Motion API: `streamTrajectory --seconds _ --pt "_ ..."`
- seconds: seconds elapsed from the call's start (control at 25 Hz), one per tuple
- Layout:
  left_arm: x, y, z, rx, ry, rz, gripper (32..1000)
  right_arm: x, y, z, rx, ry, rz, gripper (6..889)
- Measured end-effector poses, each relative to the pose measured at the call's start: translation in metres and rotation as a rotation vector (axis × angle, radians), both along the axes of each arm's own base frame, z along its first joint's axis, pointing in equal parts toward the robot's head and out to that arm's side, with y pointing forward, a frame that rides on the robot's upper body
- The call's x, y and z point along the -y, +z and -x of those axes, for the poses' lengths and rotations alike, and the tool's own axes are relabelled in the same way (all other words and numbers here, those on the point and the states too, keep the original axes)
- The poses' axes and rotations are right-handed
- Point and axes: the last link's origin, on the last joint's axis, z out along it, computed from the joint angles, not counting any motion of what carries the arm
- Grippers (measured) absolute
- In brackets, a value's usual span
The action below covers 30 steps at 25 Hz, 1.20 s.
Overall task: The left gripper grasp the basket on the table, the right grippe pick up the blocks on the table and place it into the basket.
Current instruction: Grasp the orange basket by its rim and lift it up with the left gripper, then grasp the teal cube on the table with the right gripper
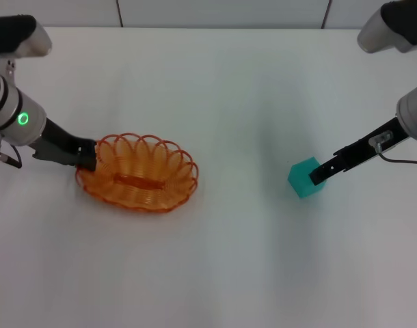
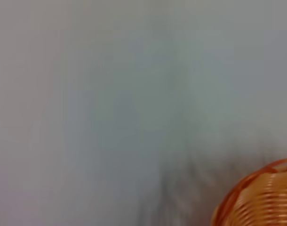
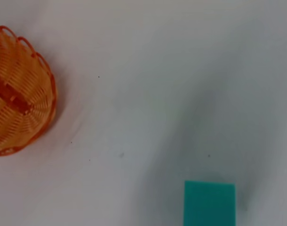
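Observation:
The orange wire basket [image 1: 176, 162] lies on the white table [image 1: 215, 96] at the left of centre. My left gripper [image 1: 89, 156], on the arm with the green ring, is shut on the basket's left rim. The teal-green cube [image 1: 304, 179] rests on the table to the right. My right gripper [image 1: 317, 174] comes in from the right, its black tip hanging above the cube's upper right side. The left wrist view catches only a blurred part of the basket [image 2: 261, 202]. In the right wrist view, the cube [image 3: 209, 203] shows close by and the basket [image 3: 50, 89] lies farther off.
The table's far edge meets a pale wall panel [image 1: 215, 12] at the top of the head view. A thin cable [image 1: 403, 161] loops off the right arm's black link. Bare tabletop lies between basket and cube.

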Motion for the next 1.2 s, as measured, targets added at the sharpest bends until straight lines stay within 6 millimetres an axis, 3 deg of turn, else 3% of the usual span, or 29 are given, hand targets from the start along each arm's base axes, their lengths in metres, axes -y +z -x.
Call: streamTrajectory --seconds 0.4,0.8,1.0,1.2 --pt "0.005 0.013 -0.030 0.157 0.006 0.011 112 -0.001 -0.002 -0.003 -0.009 -0.011 -0.005 872" --pt "0.015 0.038 -0.082 0.278 -0.059 -0.014 99 -0.004 -0.001 -0.003 -0.021 -0.009 -0.024 872" --pt "0.026 0.036 -0.103 0.261 -0.092 0.006 98 -0.005 -0.006 -0.004 -0.023 -0.017 -0.026 871" --pt "0.031 0.028 -0.108 0.269 -0.091 0.038 98 -0.007 -0.011 -0.004 -0.022 -0.020 -0.023 871"
